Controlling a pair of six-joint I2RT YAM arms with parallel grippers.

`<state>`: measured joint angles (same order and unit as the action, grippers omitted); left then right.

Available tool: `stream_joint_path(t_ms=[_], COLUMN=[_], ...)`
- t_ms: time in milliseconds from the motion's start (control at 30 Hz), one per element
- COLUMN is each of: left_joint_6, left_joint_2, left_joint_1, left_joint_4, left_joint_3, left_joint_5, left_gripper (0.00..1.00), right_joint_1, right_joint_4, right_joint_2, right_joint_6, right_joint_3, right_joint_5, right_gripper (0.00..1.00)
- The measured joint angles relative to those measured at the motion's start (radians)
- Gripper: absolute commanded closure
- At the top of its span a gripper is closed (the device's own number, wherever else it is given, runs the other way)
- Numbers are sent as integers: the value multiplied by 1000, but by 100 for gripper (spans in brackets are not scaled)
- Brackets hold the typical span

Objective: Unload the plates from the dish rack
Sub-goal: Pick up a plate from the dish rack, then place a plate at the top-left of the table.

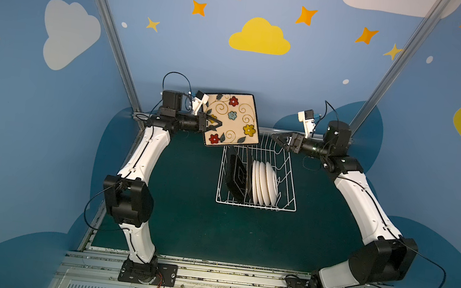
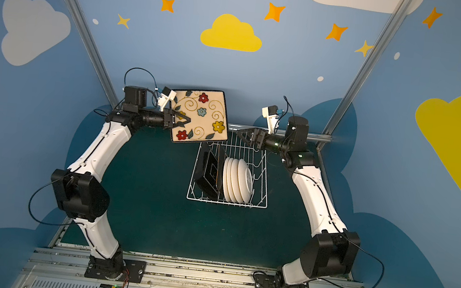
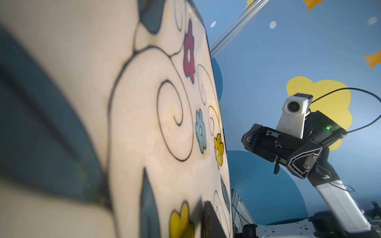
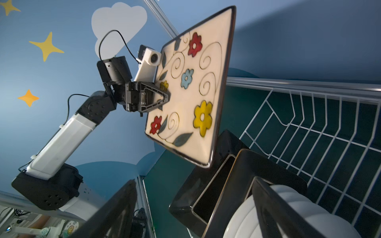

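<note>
1. Cream glaze inside a black rim: the flowered plate [image 1: 234, 121] [image 4: 191, 92] carries red, blue and yellow flowers, grey-green leaves and thin black scrolls. This decoration is the only marking that can be made out on it.
2. Left gripper [image 1: 216, 124] [image 4: 167, 96]: jaws narrow and clamped on the plate's left edge. One finger [image 4: 158, 96] lies across the printed face beside a yellow flower.
3. Plate position: in the air and tilted, with its printed face turned up toward the top camera, above the far left corner of the dish rack [image 1: 254, 206]. In both top views its lower edge overlaps the rack's far rim.
4. Right gripper [image 1: 275, 137] [image 3: 276, 150]: jaws spread wide, empty and touching nothing. It hovers over the rack's far right corner, pointing toward the plate and apart from it.
5. Rack contents: the rack sits on the dark green table [image 1: 187, 204]. Dark square plates [image 1: 237, 175] stand on edge at its left side, and one face shows thin gold square lines.
6. Four round white plates [image 1: 264, 184] stand on edge just beside the dark ones, on their right, packed close together.
</note>
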<state>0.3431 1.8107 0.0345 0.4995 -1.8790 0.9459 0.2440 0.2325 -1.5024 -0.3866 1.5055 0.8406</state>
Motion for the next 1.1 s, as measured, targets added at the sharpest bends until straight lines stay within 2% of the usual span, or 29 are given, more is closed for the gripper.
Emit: stream_joint_path(t_ms=[267, 533, 767, 1100], left_joint_6=[-228, -375, -455, -546], left_joint_2=[-16, -18, 12, 128], left_joint_1=[-70, -95, -127, -148], left_joint_4=[331, 573, 692, 752], left_joint_3=[-197, -240, -240, -268], left_joint_5=[-130, -310, -453, -561], left_gripper=[97, 97, 97, 97], right_joint_1=[14, 89, 167, 183], right_joint_4=[219, 364, 375, 364], right_joint_2=[14, 14, 14, 21], right_joint_6=[166, 298, 355, 366], right_joint_3=[31, 68, 66, 43], right_joint_5=[-68, -196, -315, -362], right_gripper=[12, 12, 12, 12])
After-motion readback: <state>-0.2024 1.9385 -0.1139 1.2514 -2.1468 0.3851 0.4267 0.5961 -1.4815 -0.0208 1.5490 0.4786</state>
